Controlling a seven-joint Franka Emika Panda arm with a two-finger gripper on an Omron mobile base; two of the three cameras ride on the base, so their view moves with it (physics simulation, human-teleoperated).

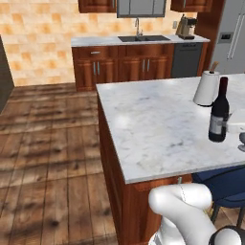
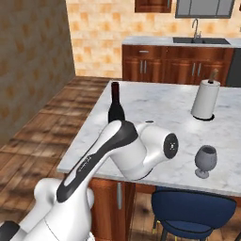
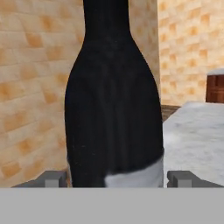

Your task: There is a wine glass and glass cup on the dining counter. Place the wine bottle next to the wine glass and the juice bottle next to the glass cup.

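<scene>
The wine bottle [image 1: 219,115] is upright at the marble tabletop [image 1: 153,124], its pale label [image 1: 216,125] facing out with no writing that can be made out. In the hand view the bottle [image 3: 113,109] is sitting between the two dark fingertips [image 3: 52,178] of the pincer [image 3: 116,178], which are standing apart at either side of its base; whether they are touching the glass cannot be told. The wine glass [image 2: 205,160] is standing near the tabletop's front edge, apart from the bottle, above a blue chair [image 2: 193,212]. A paper towel roll [image 2: 206,99] is standing farther back. A broad stretch of bare marble is lying open toward the left edge and the far corner
</scene>
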